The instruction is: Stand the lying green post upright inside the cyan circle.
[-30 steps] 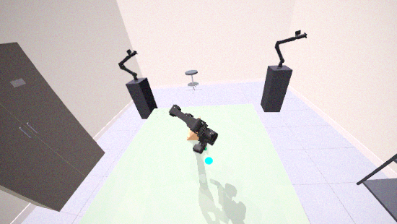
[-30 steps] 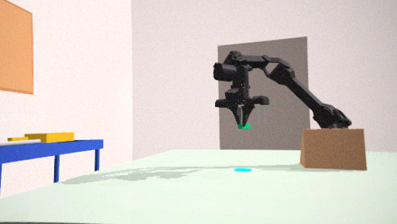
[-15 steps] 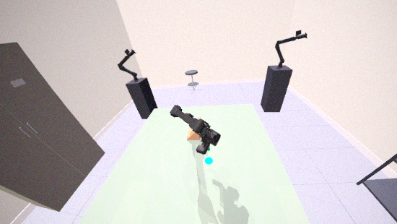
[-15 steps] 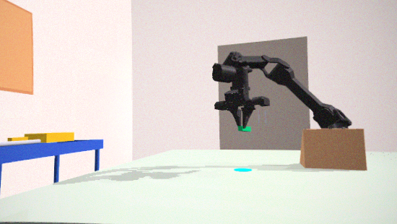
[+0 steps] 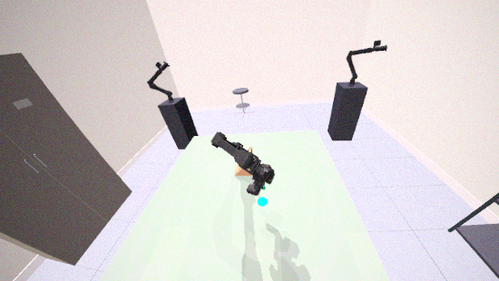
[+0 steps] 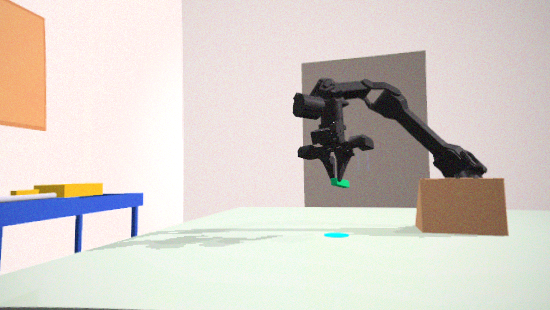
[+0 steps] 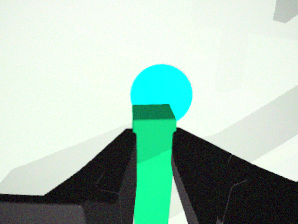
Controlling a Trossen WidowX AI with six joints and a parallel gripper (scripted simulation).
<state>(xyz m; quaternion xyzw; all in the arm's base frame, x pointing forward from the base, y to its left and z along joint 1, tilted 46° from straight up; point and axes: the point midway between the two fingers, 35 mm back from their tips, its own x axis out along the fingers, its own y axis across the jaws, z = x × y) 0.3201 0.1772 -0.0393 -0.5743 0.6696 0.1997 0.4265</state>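
1. From the top, a dark cabinet with two handles stood beyond one long edge of the pale green surface; its doors looked shut, its contents hidden. Two black pedestals, each topped by a black arm, stood near the far corners, with a round stool between them, farther back. A dark table showed at the right border. The cyan circle lay well in from the side edges, just beside the green post as seen from above; the arm partly hid the post.

2. From the exterior, the gripper was nearly closed, its fingers clamped on the post, which hung roughly level in the air above the circle, with open space between. The brown block under the arm's base stood well apart, to the right. Beyond the surface, a blue bench carried yellow boxes.

3. From the wrist, the fingers gripped the post from both sides. Its end overlapped the circle's near edge in view, and shadows crossed the surface around it.
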